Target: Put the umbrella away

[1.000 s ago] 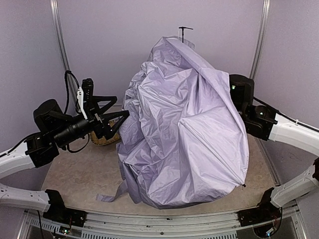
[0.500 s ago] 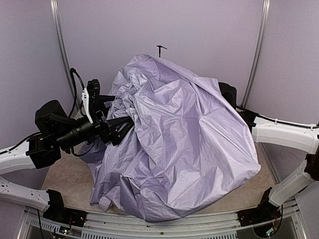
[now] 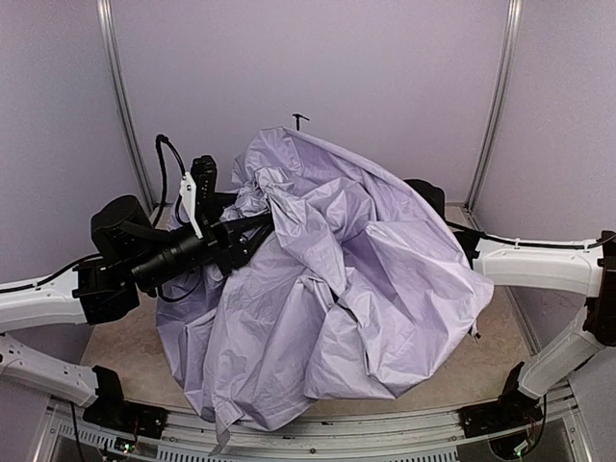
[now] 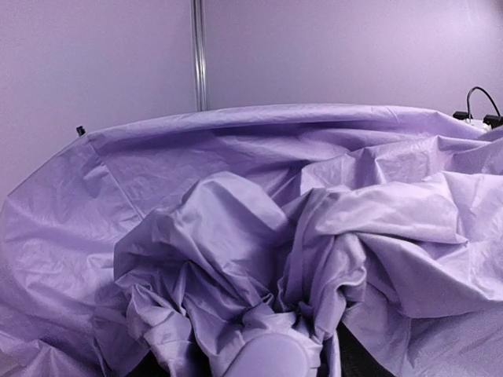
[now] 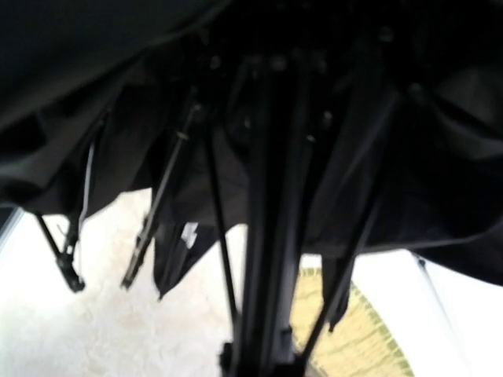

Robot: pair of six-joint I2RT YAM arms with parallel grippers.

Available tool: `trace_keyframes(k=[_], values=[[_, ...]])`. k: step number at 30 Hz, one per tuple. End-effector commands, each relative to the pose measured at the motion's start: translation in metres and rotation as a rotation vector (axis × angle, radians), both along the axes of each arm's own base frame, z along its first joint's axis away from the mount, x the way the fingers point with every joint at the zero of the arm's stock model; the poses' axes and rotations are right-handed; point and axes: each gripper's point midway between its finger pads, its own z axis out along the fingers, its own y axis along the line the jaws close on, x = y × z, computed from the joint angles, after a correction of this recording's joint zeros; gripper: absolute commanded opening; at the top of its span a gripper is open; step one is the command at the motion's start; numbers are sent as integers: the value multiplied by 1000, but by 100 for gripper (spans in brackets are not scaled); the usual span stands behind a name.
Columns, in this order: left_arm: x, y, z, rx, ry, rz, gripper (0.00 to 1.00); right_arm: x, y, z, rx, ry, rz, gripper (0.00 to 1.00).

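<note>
With the umbrella [image 3: 337, 289] slumped half-collapsed over the table [image 3: 125, 337], right gripper [image 5: 255, 363] clamped on its shaft [image 5: 267, 236], press the left gripper [image 3: 243, 241] (jaws buried in fabric [image 4: 236, 236], half open) inward evenly, sparing the ribs [image 5: 157, 212].

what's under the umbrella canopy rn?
Right wrist view shows black ribs, the shaft, table top and a woven basket's edge. From above, the canopy hides all that, right pincer included.
</note>
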Motion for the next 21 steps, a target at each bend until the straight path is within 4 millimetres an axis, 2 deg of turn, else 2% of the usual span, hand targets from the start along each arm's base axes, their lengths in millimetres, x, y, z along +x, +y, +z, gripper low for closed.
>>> trace_keyframes(k=[1, 5, 8, 11, 13, 14, 18, 21], values=[[2, -5, 5, -36, 5, -4, 42, -30, 6, -4, 6, -48, 98, 6], [3, -4, 0, -32, 22, 0, 27, -23, 0, -7, 17, -45, 43, 22], [3, 2, 0, -38, 25, 16, 22, -14, -8, -15, 19, -30, -18, 39], [9, 13, 2, -45, 31, 69, 19, 1, -21, -25, 15, 10, -103, 66], [17, 22, 2, -40, 47, 129, 17, 13, -34, -36, 16, 63, -175, 95], [21, 28, 2, -37, 57, 162, 17, 19, -41, -42, 15, 88, -213, 99], [41, 48, 5, -13, 106, 307, 16, 40, -76, -58, 39, 156, -376, 100], [54, 61, 16, 9, 149, 411, 15, 54, -104, -66, 64, 200, -492, 100]])
